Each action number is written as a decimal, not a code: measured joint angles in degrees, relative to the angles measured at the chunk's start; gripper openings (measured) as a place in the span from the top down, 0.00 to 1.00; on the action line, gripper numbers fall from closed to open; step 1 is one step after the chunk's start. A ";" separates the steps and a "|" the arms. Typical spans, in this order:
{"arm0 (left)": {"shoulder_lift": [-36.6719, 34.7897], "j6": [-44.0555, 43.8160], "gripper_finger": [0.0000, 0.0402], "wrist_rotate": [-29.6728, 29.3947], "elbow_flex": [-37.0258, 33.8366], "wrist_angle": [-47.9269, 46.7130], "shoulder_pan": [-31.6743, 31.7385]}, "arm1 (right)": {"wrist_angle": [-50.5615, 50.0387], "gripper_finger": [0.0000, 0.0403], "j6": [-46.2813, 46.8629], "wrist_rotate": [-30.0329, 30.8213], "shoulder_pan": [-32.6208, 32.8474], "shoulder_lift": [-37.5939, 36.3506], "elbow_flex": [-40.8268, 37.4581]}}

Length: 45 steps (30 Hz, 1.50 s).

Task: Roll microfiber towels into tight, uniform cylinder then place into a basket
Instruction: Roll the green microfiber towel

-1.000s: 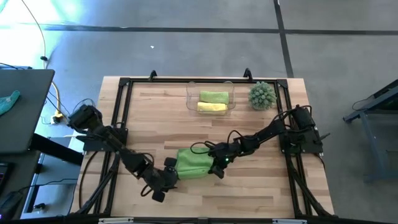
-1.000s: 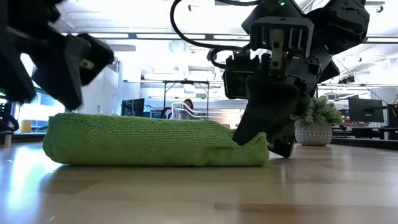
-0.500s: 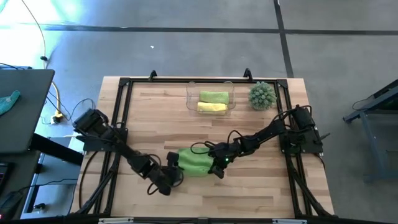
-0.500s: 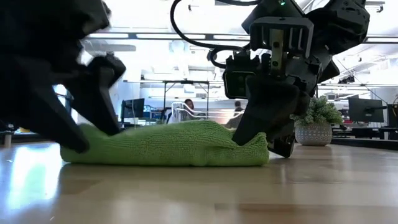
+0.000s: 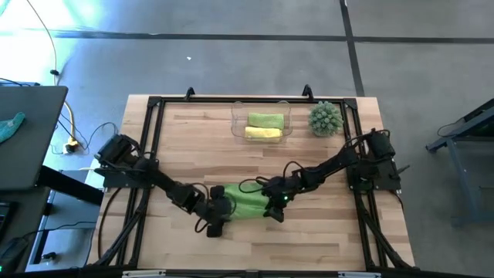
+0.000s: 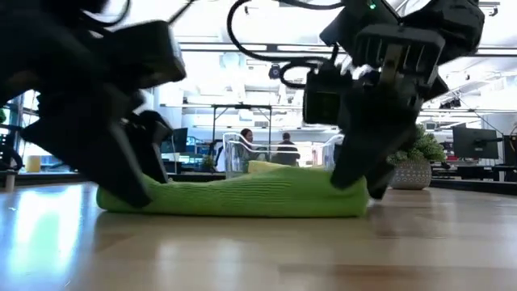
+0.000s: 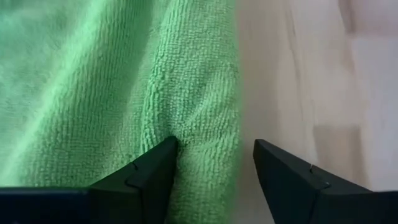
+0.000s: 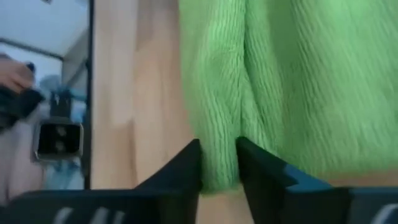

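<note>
- Two tools flank the lime green towel (image 5: pixel 245 202) on the table (image 5: pixel 324 232).
- Left tool (image 7: pixel 214 163): spread wide, straddling the towel's edge.
- Right tool (image 8: pixel 217 163): narrowly parted, pinching a towel fold.

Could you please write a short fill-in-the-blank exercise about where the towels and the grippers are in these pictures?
1. The clear plastic basket already holds a rolled yellow towel and a rolled ____ one.
2. The left gripper stands open with one fingertip pressed into the ____ towel on the table.
3. The right gripper has a fold of that towel ____ its fingers.
4. Right of the basket stands a spiky ____ plant.

Missing words: green; green; between; green
</note>
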 joint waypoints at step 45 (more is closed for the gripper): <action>-1.74 -14.32 0.82 16.29 -0.58 2.57 7.81 | -4.50 0.55 -20.58 33.86 12.53 2.13 0.73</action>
